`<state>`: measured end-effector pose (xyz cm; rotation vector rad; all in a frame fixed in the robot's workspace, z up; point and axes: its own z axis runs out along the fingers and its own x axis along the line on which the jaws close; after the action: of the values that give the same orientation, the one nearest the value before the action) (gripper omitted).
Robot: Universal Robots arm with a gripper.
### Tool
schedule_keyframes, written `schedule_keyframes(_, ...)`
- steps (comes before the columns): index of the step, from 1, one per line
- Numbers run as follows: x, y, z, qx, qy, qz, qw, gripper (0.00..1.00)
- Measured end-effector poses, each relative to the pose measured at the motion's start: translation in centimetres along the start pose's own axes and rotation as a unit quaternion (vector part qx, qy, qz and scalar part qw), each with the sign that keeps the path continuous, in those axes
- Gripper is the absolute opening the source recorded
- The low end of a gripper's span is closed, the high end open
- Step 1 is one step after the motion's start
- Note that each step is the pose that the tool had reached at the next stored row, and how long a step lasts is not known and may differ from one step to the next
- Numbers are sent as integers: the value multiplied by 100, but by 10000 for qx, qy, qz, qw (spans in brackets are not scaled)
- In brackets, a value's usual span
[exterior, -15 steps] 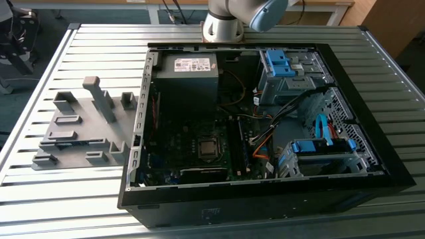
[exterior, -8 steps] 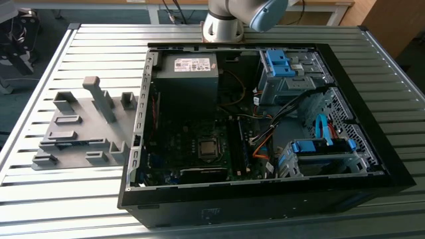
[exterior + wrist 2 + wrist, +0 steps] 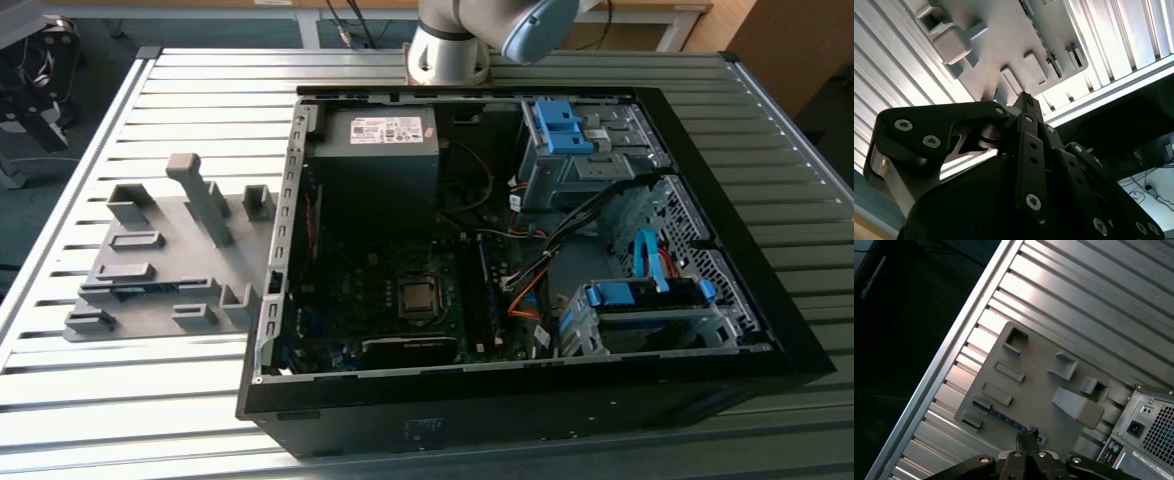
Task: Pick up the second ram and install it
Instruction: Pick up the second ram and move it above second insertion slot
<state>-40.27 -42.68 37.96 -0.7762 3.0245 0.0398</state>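
The second ram [image 3: 1004, 416] is a thin blue strip standing on edge in a slot of the grey holder plate [image 3: 1039, 375], near the plate's edge. In the exterior view the second ram [image 3: 140, 291] shows as a blue sliver low on the holder plate [image 3: 160, 260], at the exterior view's left of the open computer case [image 3: 534, 250]. My gripper [image 3: 1027, 432] hangs well above the plate, its tip lined up over one end of the strip. The fingers [image 3: 1026, 100] are pressed together with nothing between them.
The case lies open on a ribbed metal table [image 3: 200, 100], with the motherboard [image 3: 400, 290], power supply [image 3: 380, 135] and blue drive brackets [image 3: 561, 125] inside. The arm's base [image 3: 447, 45] stands behind the case. An upright grey post [image 3: 200, 195] rises from the holder plate.
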Motion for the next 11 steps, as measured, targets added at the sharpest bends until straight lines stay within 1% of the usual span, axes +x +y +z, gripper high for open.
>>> schedule_keyframes(4,1,-1,0,-2,2,-99,10000,11)
schedule_keyframes(11,1,-1,0,-3,3,-108,9999,11)
